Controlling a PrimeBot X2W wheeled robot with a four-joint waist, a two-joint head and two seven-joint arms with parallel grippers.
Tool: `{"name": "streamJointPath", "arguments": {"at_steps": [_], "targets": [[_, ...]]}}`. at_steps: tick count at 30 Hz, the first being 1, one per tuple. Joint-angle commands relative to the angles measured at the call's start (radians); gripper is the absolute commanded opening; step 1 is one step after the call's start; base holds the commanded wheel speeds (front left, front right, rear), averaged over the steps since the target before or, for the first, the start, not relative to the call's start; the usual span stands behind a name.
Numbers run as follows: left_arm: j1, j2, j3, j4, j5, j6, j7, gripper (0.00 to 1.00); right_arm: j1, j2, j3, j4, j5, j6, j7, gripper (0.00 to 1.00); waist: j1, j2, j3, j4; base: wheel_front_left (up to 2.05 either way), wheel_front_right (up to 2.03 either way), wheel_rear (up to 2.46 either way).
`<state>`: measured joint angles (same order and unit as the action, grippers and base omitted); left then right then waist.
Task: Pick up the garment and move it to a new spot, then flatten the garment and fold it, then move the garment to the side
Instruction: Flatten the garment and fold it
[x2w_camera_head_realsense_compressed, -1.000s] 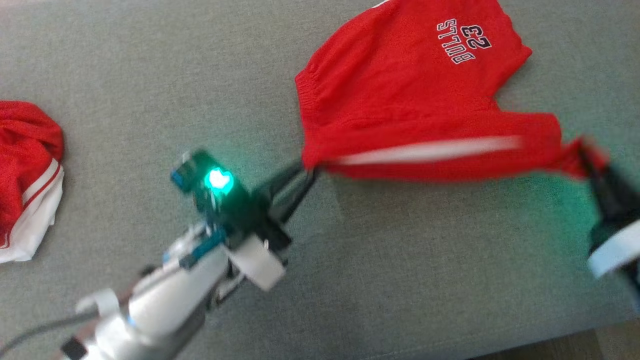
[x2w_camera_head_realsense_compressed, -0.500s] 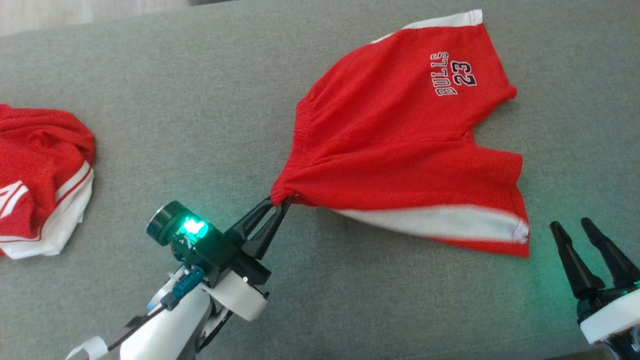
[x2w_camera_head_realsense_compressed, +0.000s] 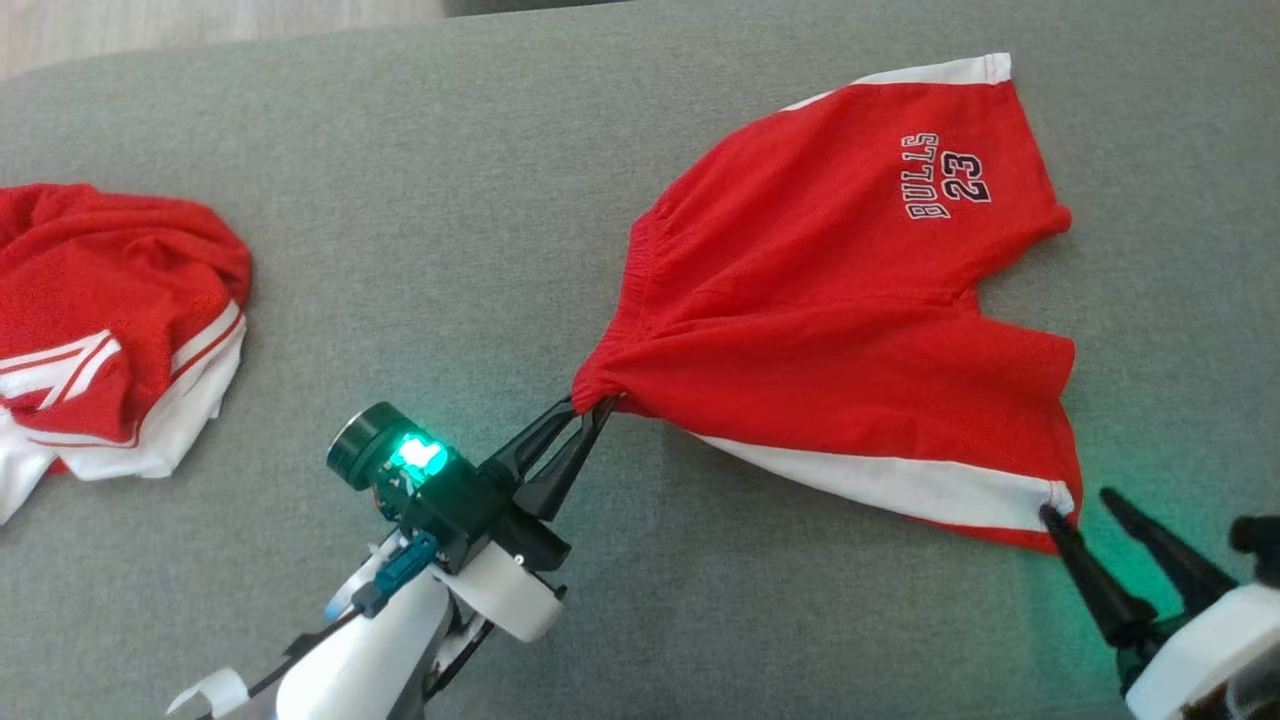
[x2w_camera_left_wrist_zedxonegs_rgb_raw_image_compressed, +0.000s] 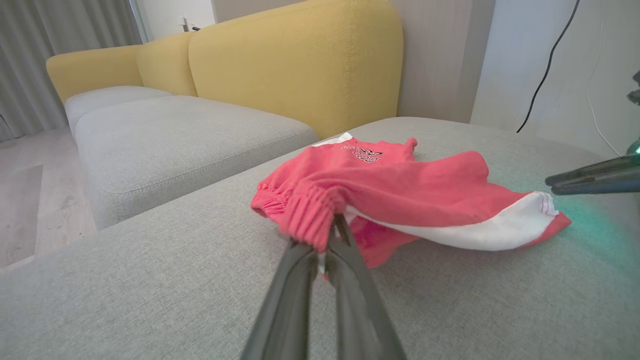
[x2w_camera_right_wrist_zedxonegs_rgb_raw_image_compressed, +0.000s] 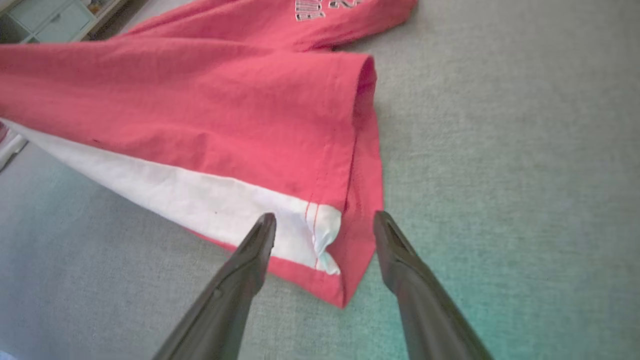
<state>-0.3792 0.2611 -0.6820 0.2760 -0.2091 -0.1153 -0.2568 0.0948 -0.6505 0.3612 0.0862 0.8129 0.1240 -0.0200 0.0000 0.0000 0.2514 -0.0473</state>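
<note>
The garment (x2w_camera_head_realsense_compressed: 830, 330) is a pair of red shorts with a white side stripe and "BULLS 23" print, spread on the grey cushion (x2w_camera_head_realsense_compressed: 400, 200). My left gripper (x2w_camera_head_realsense_compressed: 590, 405) is shut on the bunched waistband corner and holds it slightly off the surface, as the left wrist view shows on the garment (x2w_camera_left_wrist_zedxonegs_rgb_raw_image_compressed: 400, 185) with my left gripper (x2w_camera_left_wrist_zedxonegs_rgb_raw_image_compressed: 332, 225). My right gripper (x2w_camera_head_realsense_compressed: 1078, 505) is open at the near leg hem. In the right wrist view, my right gripper (x2w_camera_right_wrist_zedxonegs_rgb_raw_image_compressed: 325, 220) straddles the white-striped corner of the garment (x2w_camera_right_wrist_zedxonegs_rgb_raw_image_compressed: 225, 115) without pinching it.
A second red and white garment (x2w_camera_head_realsense_compressed: 110, 320) lies crumpled at the far left of the cushion. A yellow sofa back (x2w_camera_left_wrist_zedxonegs_rgb_raw_image_compressed: 300, 60) and a grey seat (x2w_camera_left_wrist_zedxonegs_rgb_raw_image_compressed: 175, 135) stand beyond the cushion. Wooden floor (x2w_camera_head_realsense_compressed: 200, 25) shows past its far edge.
My right gripper let go of the stretched leg hem and opened; the hem dropped onto the cushion. Its tips now sit at that corner again. The head camera shifted.
</note>
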Motion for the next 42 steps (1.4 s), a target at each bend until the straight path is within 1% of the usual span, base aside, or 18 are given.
{"name": "streamJointPath", "arguments": {"at_steps": [1, 4, 6, 7, 8, 9, 10, 13, 19, 22, 24, 28, 31, 33, 37, 39, 42], "targets": [[-0.014, 0.004, 0.043, -0.024, 0.008, -0.004, -0.005, 0.0, 0.001, -0.032, 0.015, -0.011, -0.011, 0.007, 0.002, 1.0, 0.0, 0.0, 0.0, 0.005, 0.0, 0.0, 0.0], [-0.011, -0.007, 0.05, -0.021, 0.012, -0.008, -0.005, 0.0, -0.007, -0.02, 0.035, 0.008, -0.016, 0.007, -0.003, 1.0, 0.0, 0.0, -0.001, 0.012, 0.0, 0.0, 0.0], [-0.01, -0.013, 0.054, -0.02, 0.015, -0.01, -0.005, 0.0, -0.016, -0.013, 0.051, 0.02, -0.009, 0.007, -0.004, 0.88, 0.0, 0.0, -0.001, 0.015, 0.0, 0.0, 0.0], [-0.01, -0.015, 0.056, -0.02, 0.016, -0.011, -0.005, 0.0, -0.022, -0.011, 0.059, 0.027, -0.007, 0.007, -0.005, 0.75, 0.0, 0.0, 0.0, 0.016, 0.0, 0.0, 0.0], [-0.01, -0.017, 0.057, -0.019, 0.017, -0.012, -0.005, 0.0, -0.029, -0.011, 0.066, 0.035, -0.007, 0.007, -0.007, 0.71, 0.0, 0.0, 0.001, 0.018, 0.0, 0.0, 0.0], [-0.01, -0.019, 0.058, -0.019, 0.018, -0.012, -0.005, 0.0, -0.037, -0.01, 0.073, 0.044, -0.008, 0.007, -0.01, 0.61, 0.0, 0.0, 0.002, 0.019, 0.0, 0.0, 0.0], [-0.012, -0.022, 0.057, -0.018, 0.022, -0.013, -0.005, 0.0, -0.054, -0.007, 0.088, 0.06, -0.007, 0.007, -0.015, 0.44, 0.0, 0.0, 0.003, 0.021, 0.0, 0.0, 0.0], [-0.015, -0.024, 0.057, -0.017, 0.025, -0.014, -0.005, 0.0, -0.079, -0.004, 0.11, 0.078, 0.001, 0.007, -0.028, 0.0, 0.0, 0.0, 0.004, 0.023, 0.0, 0.0, 0.0], [-0.008, -0.023, 0.046, -0.014, 0.022, -0.015, -0.005, 0.0, -0.114, -0.01, 0.161, 0.106, 0.026, 0.007, -0.063, 0.0, 0.0, 0.0, -0.013, 0.014, 0.0, 0.0, 0.0], [0.001, -0.017, 0.039, -0.015, 0.015, -0.015, -0.005, 0.0, -0.115, -0.03, 0.158, 0.104, 0.045, 0.007, -0.101, 0.0, 0.0, 0.0, -0.037, 0.002, 0.0, 0.0, 0.0], [0.009, -0.012, 0.042, -0.024, 0.011, -0.015, -0.005, 0.0, -0.114, -0.052, 0.134, 0.093, 0.06, 0.007, -0.132, 0.0, 0.0, 0.0, -0.058, -0.01, 0.0, 0.0, 0.0], [0.037, 0.005, 0.043, -0.036, 0.003, -0.015, -0.005, 0.0, -0.104, -0.117, 0.054, 0.044, 0.082, 0.007, -0.166, 0.0, 0.0, 0.0, -0.104, -0.043, 0.0, 0.0, 0.0], [0.059, 0.026, 0.011, -0.048, -0.008, -0.015, -0.005, 0.0, -0.073, -0.164, -0.02, -0.011, 0.091, 0.007, -0.15, 0.0, 0.0, 0.0, -0.135, -0.064, 0.0, 0.0, 0.0], [0.075, 0.048, -0.021, -0.054, -0.014, -0.015, -0.005, 0.0, -0.042, -0.183, -0.065, -0.048, 0.087, 0.007, -0.127, 0.0, 0.0, 0.0, -0.154, -0.078, 0.0, 0.0, 0.0], [0.097, 0.078, -0.084, -0.066, -0.027, -0.015, -0.002, 0.0, 0.031, -0.193, -0.13, -0.108, 0.08, 0.007, -0.084, 0.0, 0.0, 0.0, -0.168, -0.088, 0.0, 0.0, 0.0], [0.107, 0.097, -0.127, -0.095, -0.043, -0.015, 0.012, 0.0, 0.089, -0.188, -0.19, -0.146, 0.066, 0.007, -0.058, 0.0, 0.0, 0.0, -0.169, -0.09, 0.0, 0.0, 0.0], [0.117, 0.125, -0.183, -0.167, -0.081, -0.015, 0.038, 0.0, 0.173, -0.164, -0.298, -0.208, 0.034, 0.007, -0.02, 0.0, 0.0, 0.0, -0.162, -0.086, 0.0, 0.0, 0.0]]}}
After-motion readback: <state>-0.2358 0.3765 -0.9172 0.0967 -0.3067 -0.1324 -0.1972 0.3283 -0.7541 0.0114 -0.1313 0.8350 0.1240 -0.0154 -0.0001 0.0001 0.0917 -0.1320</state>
